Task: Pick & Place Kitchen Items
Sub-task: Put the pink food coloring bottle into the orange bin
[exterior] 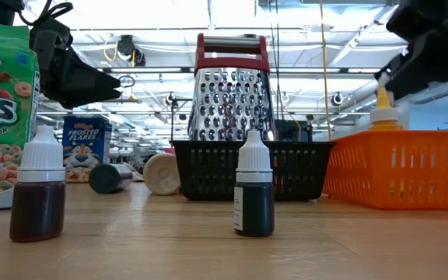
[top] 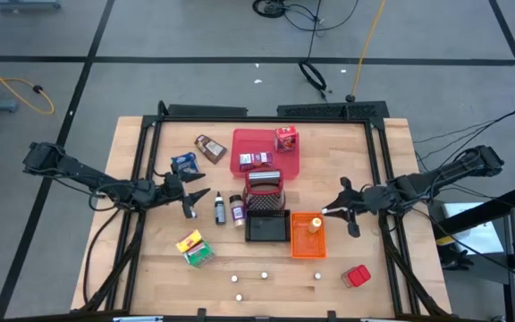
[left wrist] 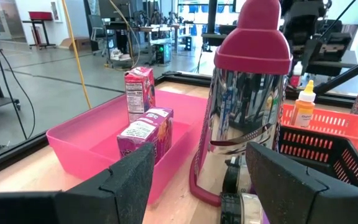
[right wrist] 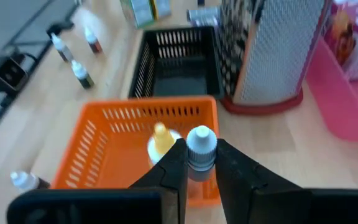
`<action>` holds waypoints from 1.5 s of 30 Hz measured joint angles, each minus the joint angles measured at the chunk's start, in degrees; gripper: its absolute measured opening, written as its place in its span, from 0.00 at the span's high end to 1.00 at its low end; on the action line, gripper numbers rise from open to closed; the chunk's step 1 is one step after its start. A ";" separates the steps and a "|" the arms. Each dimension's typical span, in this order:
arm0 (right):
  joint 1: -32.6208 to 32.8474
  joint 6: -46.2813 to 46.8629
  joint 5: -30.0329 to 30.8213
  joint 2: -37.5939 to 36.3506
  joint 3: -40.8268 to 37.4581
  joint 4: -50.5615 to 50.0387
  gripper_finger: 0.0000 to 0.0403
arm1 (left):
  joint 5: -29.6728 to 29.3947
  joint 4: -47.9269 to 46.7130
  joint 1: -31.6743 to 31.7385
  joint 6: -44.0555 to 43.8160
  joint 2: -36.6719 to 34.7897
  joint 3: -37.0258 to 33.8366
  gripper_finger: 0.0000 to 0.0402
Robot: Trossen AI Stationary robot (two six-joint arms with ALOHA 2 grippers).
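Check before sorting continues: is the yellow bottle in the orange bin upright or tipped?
Upright: yellow bottle stands nozzle-up inside the orange bin.

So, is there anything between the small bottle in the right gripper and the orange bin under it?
Nothing visible blocks it. The right gripper holds the white-capped bottle above the orange bin; only a yellow-tipped bottle stands inside, slightly aside.

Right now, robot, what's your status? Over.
Right gripper shut on small white-capped bottle, above orange bin. Left gripper open, empty, waiting. Yellow bottle already in bin.
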 joint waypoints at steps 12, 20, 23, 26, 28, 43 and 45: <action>0.00 -1.15 -0.29 5.94 0.09 14.62 0.87 | 0.00 0.00 0.00 0.00 0.00 0.00 0.36; 0.02 -1.70 -1.95 13.02 0.09 22.31 0.87 | 0.00 0.02 0.00 0.00 0.02 0.00 0.36; 0.02 -1.71 -1.68 15.18 0.09 23.49 0.87 | 0.00 0.00 0.00 0.00 0.02 0.00 0.36; 0.02 -1.97 -1.70 16.88 0.09 25.70 0.87 | 0.00 0.00 0.00 0.00 0.00 -0.01 0.36; 0.02 -2.98 -1.70 17.50 0.09 26.16 0.87 | 0.00 0.02 0.00 0.00 0.02 0.00 0.36; 0.02 -4.08 -1.70 17.94 0.09 26.17 0.78 | 0.00 0.01 0.00 0.00 0.01 -0.01 0.36; 0.02 -4.08 -1.64 17.94 0.09 26.17 0.76 | 0.00 0.00 0.00 0.00 0.00 0.00 0.36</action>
